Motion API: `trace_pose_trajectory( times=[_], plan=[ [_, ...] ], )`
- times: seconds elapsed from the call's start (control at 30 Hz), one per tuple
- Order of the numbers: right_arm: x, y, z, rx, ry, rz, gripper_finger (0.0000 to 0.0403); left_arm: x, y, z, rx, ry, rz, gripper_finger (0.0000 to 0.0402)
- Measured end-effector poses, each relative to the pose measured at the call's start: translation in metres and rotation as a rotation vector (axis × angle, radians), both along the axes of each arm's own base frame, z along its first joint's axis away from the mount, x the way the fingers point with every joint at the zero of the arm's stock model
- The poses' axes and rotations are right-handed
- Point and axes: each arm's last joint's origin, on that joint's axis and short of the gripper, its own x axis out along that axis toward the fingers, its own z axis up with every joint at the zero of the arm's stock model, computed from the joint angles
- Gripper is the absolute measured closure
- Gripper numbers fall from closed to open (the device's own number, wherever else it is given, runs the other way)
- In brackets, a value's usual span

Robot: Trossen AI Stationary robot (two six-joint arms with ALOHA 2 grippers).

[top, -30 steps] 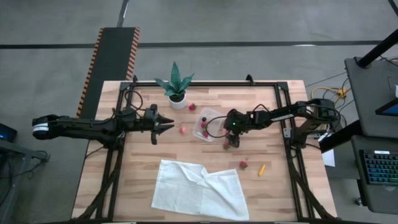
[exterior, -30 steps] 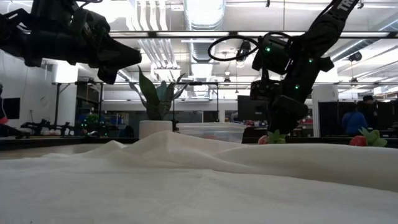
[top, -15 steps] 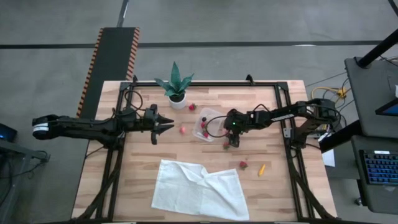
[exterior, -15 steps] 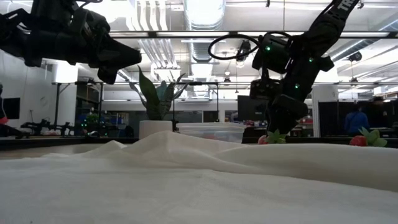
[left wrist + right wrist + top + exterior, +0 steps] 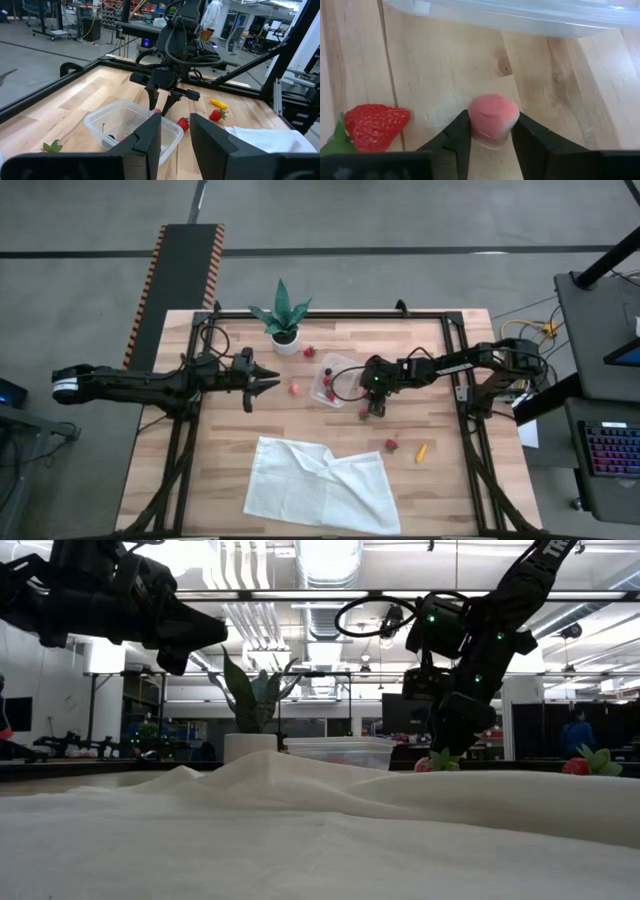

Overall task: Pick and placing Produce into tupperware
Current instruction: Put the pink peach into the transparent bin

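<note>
The clear tupperware (image 5: 336, 379) stands mid-table with a dark berry (image 5: 327, 372) inside. My right gripper (image 5: 491, 131) points steeply down just beside its right side, shut on a pink-red produce piece (image 5: 493, 116). A leafed strawberry (image 5: 376, 127) lies right next to it. More strawberries lie on the wood (image 5: 294, 388) (image 5: 309, 352) (image 5: 391, 444), with an orange-yellow piece (image 5: 421, 452) nearby. My left gripper (image 5: 175, 134) hovers level to the left of the tupperware, open with nothing between its fingers. My right gripper pinches the pink-red piece by its two opposite sides (image 5: 476, 122) between its two fingertips. The fingers come from above, slanting down. The piece sits upright at table level, close to the tupperware's wall (image 5: 520, 17).
A potted green plant (image 5: 283, 320) stands at the far side, behind the tupperware. A rumpled white cloth (image 5: 320, 485) covers the near middle of the table. A black frame (image 5: 455, 340) borders the wooden top.
My right gripper has stayed in place, and its fingers have drawn together on the pink-red piece.
</note>
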Motion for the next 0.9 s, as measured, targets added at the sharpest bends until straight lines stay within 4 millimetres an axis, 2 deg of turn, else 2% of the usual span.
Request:
trace_pose_trajectory(
  times=[0.23, 0.4, 0.57, 0.9],
  plan=[
    [0.0, 0.0, 0.001, 0.001, 0.007, 0.0, 0.0305, 0.0, 0.0, 0.0, 0.0, 0.0, 0.0, 0.0313],
    [0.007, -0.001, 0.012, 0.0, 0.009, 0.003, 0.0306, 0.0, 0.0, 0.0, 0.0, 0.0, 0.0, 0.0313],
    [0.019, -0.003, 0.029, -0.006, -0.009, 0.008, 0.0306, 0.0, 0.0, 0.0, 0.0, 0.0, -0.001, 0.0313],
    [0.04, -0.007, 0.076, -0.041, 0.001, 0.074, 0.0307, 0.0, 0.0, 0.0, -0.001, 0.003, 0.0, 0.0313]
  ],
)
